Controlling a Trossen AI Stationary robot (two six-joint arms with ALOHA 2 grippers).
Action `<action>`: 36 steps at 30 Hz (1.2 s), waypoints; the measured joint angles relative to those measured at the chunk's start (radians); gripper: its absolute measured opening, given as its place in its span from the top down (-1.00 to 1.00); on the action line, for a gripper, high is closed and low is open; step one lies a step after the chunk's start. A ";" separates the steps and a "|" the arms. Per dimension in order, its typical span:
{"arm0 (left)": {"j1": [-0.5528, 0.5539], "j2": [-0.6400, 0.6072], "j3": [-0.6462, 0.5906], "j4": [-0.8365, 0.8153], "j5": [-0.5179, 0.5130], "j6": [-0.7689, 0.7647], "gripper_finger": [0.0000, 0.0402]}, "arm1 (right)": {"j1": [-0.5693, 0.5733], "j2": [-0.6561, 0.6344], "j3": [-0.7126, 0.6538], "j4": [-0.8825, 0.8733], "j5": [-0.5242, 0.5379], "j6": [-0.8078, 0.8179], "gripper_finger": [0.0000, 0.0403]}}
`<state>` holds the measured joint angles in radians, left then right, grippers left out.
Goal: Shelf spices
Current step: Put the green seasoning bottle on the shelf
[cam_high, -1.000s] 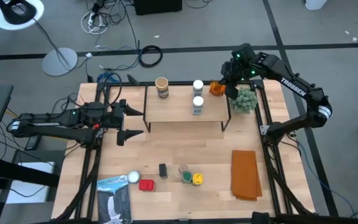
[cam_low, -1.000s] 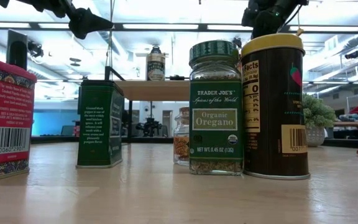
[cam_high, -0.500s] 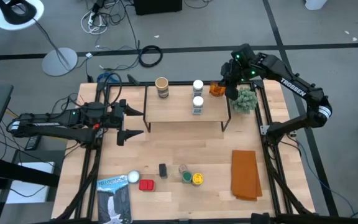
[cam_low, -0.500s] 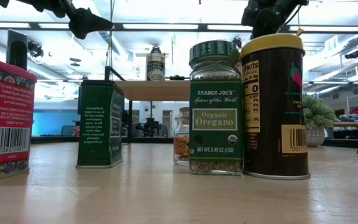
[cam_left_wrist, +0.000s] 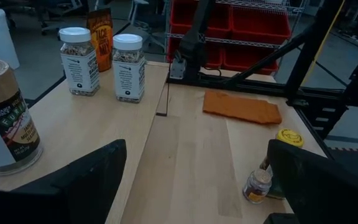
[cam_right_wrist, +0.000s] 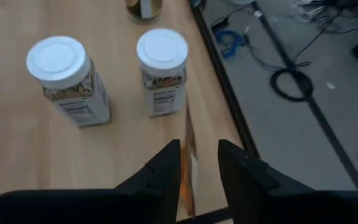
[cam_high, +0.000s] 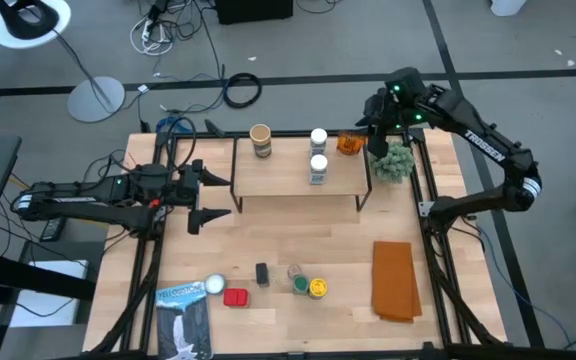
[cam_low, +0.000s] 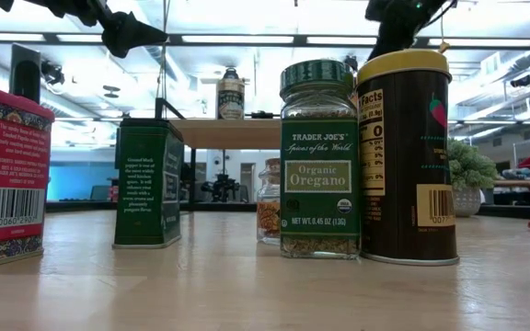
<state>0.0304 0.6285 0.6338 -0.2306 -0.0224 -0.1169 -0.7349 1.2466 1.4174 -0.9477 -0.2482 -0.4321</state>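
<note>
Three spices sit on the shelf (cam_high: 298,172) — a tan-lidded jar (cam_high: 260,139) and two white-lidded jars (cam_high: 318,158). Right hand (cam_high: 376,122) hovers past the shelf's right end above an orange packet (cam_high: 347,142), fingers slightly parted, empty. Left hand (cam_high: 211,196) waits wide open, empty. Likely step: picking up that packet — needs a descent, then closing.

A robotics lab or workshop: a wooden table (cam_high: 308,240) on a black metal frame stands on grey floor, with loose cables (cam_high: 240,90) at 12 o'clock and a lamp base (cam_high: 95,98) at 10 o'clock. Red storage bins (cam_left_wrist: 241,31) line a rack, and long ceiling lights (cam_low: 247,37) run overhead.
</note>
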 joint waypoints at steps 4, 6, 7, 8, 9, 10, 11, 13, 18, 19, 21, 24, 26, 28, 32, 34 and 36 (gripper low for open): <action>0.000 0.000 0.000 0.000 0.000 0.000 -0.97 | 0.000 -0.062 0.000 -0.005 0.021 0.034 0.41; 0.000 0.000 0.000 0.001 0.000 0.000 -0.97 | 0.000 -0.097 0.000 -0.014 0.021 0.067 0.40; 0.000 0.000 0.000 0.001 0.000 0.000 -0.97 | 0.002 -0.115 0.000 -0.023 0.021 0.083 0.40; 0.000 0.000 0.000 0.001 0.000 0.000 -0.97 | 0.006 -0.133 0.000 -0.037 0.021 0.096 0.39; 0.000 0.000 0.000 0.001 0.000 0.000 -0.97 | 0.012 -0.150 0.000 -0.056 0.020 0.112 0.39; 0.000 0.000 0.000 0.001 0.000 0.000 -0.97 | 0.020 -0.167 0.000 -0.077 0.020 0.132 0.39; 0.000 0.000 0.000 0.001 0.000 0.000 -0.97 | 0.030 -0.183 0.000 -0.099 0.019 0.149 0.40; 0.000 0.000 0.000 0.001 0.000 0.000 -0.97 | 0.058 -0.211 0.000 -0.165 0.017 0.188 0.40; 0.000 0.000 0.000 0.002 0.000 0.000 -0.97 | 0.189 -0.265 0.000 -0.317 0.025 0.324 0.42; 0.000 0.000 0.000 0.002 0.000 0.000 -0.97 | 0.225 -0.274 0.000 -0.332 0.038 0.359 0.44; 0.000 0.000 0.000 0.002 0.000 0.000 -0.97 | 0.308 -0.284 0.000 -0.355 0.075 0.435 0.48; 0.000 0.000 0.000 0.002 0.000 0.000 -0.97 | 0.452 -0.287 0.000 -0.376 0.144 0.553 0.56; 0.000 0.000 0.000 0.002 0.000 0.000 -0.97 | 0.557 -0.282 0.000 -0.383 0.202 0.628 0.61; 0.000 0.000 0.000 0.002 0.000 0.000 -0.97 | 0.670 -0.270 0.000 -0.380 0.281 0.707 0.67; 0.000 0.000 0.000 0.002 0.000 0.000 -0.97 | 0.896 -0.220 0.000 -0.375 0.457 0.843 0.80; 0.000 0.000 0.000 0.002 0.000 0.000 -0.97 | 1.000 -0.181 0.000 -0.375 0.523 0.896 0.88; 0.000 0.000 0.000 0.002 0.000 0.000 -0.97 | 1.089 -0.134 0.000 -0.374 0.569 0.941 0.96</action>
<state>0.0306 0.6285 0.6338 -0.2290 -0.0227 -0.1169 0.3537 1.1126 1.4174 -1.3217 0.3210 0.5086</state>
